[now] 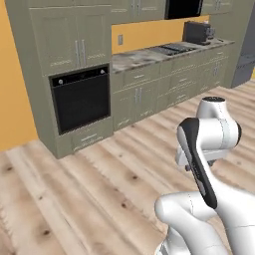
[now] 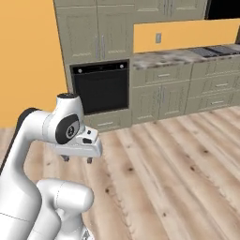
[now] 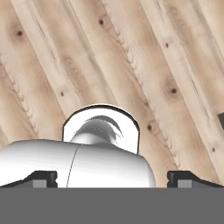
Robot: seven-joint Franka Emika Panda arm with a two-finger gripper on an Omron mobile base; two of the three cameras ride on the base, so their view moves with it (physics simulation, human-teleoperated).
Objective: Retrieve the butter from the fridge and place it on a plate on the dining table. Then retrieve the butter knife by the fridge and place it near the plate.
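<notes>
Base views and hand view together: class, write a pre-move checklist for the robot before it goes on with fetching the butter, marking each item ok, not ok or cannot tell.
1. End effector open and empty: ok; tips stand wide apart above the floor.
2. Tall grey fridge within reach: not ok; it sits at the far right edge.
3. Fridge doors open: cannot tell.
4. Light wooden plank floor free ahead: ok.
5. Arm tucked over the base, clear of the olive-beige cabinets and black built-in oven: ok.
</notes>
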